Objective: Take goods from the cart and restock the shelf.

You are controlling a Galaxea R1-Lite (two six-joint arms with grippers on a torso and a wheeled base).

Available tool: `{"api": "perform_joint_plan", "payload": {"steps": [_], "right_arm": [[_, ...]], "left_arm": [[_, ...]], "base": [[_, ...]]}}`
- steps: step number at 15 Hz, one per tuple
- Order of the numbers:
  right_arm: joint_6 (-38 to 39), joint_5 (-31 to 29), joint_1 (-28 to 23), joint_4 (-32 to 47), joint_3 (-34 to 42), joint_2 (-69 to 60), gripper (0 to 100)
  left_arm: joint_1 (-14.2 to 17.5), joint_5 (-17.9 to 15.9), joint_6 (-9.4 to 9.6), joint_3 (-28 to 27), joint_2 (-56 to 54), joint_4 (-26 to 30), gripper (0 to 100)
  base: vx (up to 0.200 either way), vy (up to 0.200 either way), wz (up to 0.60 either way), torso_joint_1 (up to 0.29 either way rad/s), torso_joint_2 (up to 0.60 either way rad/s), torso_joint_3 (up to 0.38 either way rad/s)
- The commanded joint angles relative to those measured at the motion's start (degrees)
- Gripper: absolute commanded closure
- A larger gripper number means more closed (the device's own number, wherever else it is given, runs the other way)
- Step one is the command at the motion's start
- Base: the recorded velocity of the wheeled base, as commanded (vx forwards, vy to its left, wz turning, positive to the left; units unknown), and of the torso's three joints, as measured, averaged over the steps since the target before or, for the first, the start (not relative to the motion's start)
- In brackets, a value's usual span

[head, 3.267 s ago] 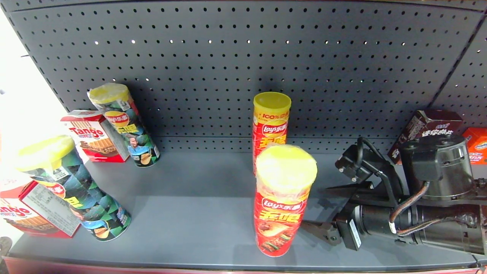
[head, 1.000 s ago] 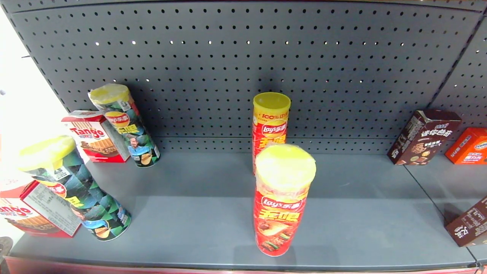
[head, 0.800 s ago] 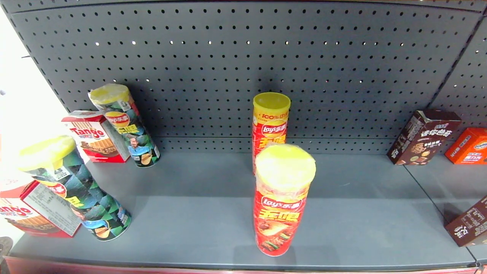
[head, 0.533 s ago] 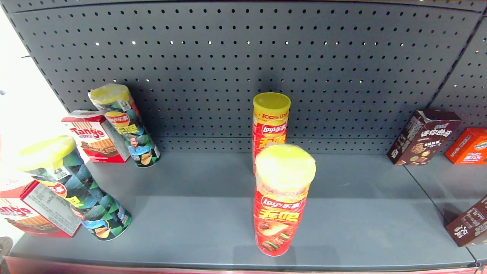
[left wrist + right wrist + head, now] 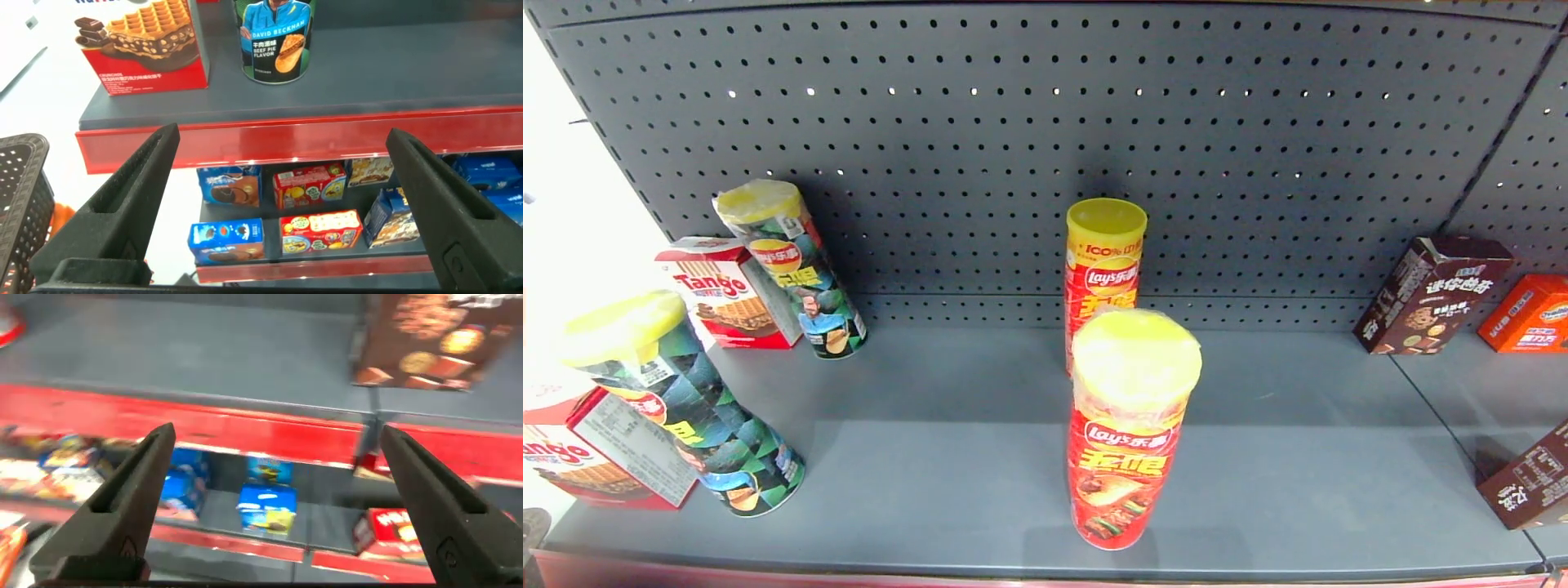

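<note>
My left tool point(image 5: 282, 135) and right tool point(image 5: 276, 431) both gape wide, holding nothing, facing the red lip of the shelf point(image 5: 327, 143). A red chip can point(image 5: 1134, 425) stands upright at the head view's lower centre, with a second can point(image 5: 1104, 261) just behind.

The grey shelf point(image 5: 964, 465) carries a red chip can point(image 5: 1131, 457) near centre, with a second red can point(image 5: 1101, 278) at its 12 o'clock. Green cans point(image 5: 796, 278) and wafer boxes point(image 5: 723, 298) stand toward 9 o'clock. Brown boxes point(image 5: 1433, 294) and an orange box point(image 5: 1531, 314) stand toward 3 o'clock.
</note>
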Motion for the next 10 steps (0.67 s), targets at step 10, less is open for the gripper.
{"api": "perform_joint_plan", "payload": {"steps": [10], "right_arm": [[0.0, 0.0, -6.3, -0.4, 0.0, -4.5, 0]], "left_arm": [[-0.1, -0.1, 0.08, 0.0, 0.1, -0.1, 0]], "base": [[0.0, 0.0, 0.0, 0.0, 0.0, 0.0]]}}
